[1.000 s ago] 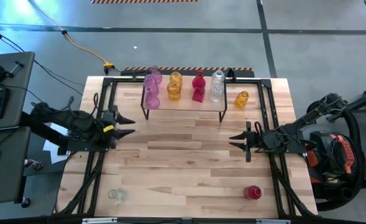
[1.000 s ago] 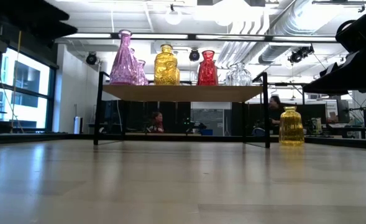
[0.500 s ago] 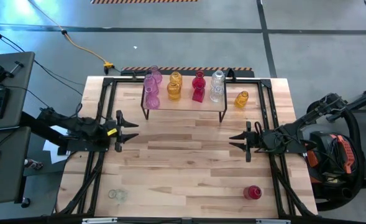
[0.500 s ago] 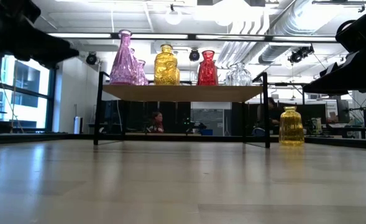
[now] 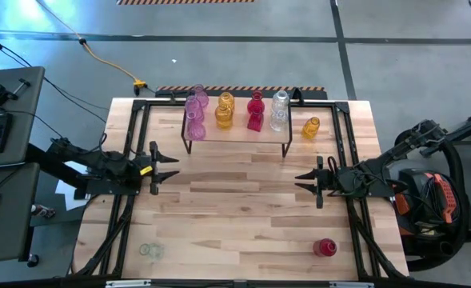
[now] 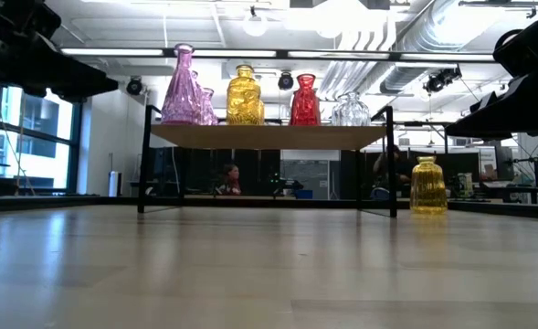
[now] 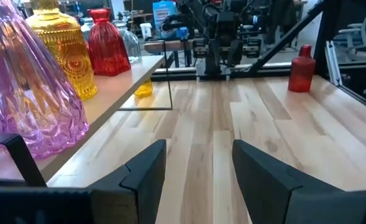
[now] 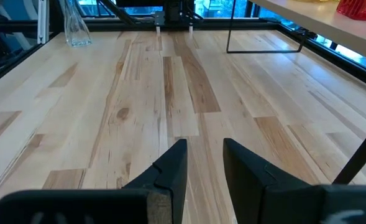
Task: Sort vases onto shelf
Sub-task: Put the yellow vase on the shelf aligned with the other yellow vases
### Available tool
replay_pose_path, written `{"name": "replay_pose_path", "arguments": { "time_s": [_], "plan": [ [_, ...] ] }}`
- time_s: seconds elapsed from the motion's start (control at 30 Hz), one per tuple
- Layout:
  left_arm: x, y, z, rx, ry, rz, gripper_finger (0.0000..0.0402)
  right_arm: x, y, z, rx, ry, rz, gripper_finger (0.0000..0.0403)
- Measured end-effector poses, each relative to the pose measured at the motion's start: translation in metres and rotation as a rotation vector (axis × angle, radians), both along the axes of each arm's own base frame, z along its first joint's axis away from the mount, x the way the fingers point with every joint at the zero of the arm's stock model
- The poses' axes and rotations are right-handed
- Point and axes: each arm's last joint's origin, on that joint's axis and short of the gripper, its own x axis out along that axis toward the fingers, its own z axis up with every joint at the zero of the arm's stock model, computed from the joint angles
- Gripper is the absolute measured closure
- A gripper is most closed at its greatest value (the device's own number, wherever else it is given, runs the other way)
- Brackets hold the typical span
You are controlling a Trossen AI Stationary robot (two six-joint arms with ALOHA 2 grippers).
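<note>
Hovering empty w/ fingers apart: left claw (image 5: 171, 166), right claw (image 5: 301, 182).

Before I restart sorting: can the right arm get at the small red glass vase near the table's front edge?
Probably yes: the red vase stands alone, bare tabletop around it, and the open right gripper holds nothing.

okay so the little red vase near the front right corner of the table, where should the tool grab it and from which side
Grip the red vase around its narrow neck, just above the rounded body. It stands upright and alone on the table, so a level approach from the right tool side has open room. The bulbous body looks wider and slicker, so probably a poorer hold.
</note>
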Motion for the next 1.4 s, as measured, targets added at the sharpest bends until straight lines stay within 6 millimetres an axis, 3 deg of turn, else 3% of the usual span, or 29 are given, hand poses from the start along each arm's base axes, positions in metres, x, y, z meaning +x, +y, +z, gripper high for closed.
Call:
{"name": "replay_pose_path", "arguments": {
  "time_s": [0.57,0.97,1.13,1.27,1.4],
  "plan": [
    [0.0,0.0,0.0,-0.068,-0.011,0.006,0.0225,0.0,0.0,0.0,0.0,0.0,0.0,0.0315],
    [0.0,0.0,0.0,-0.069,-0.011,0.006,0.0225,0.0,-0.001,0.002,-0.223,0.0,0.003,0.0315],
    [0.0,0.0,0.0,-0.069,-0.012,0.006,0.0225,0.002,-0.004,0.015,0.119,-0.176,-0.209,0.0315],
    [0.0,0.0,0.0,-0.069,-0.012,0.006,0.0225,0.001,-0.012,0.021,0.258,-0.306,-0.471,0.0315],
    [0.0,0.0,0.0,-0.069,-0.012,0.006,0.0225,0.002,-0.018,0.021,0.371,-0.36,-0.564,0.0315]
  ]
}}
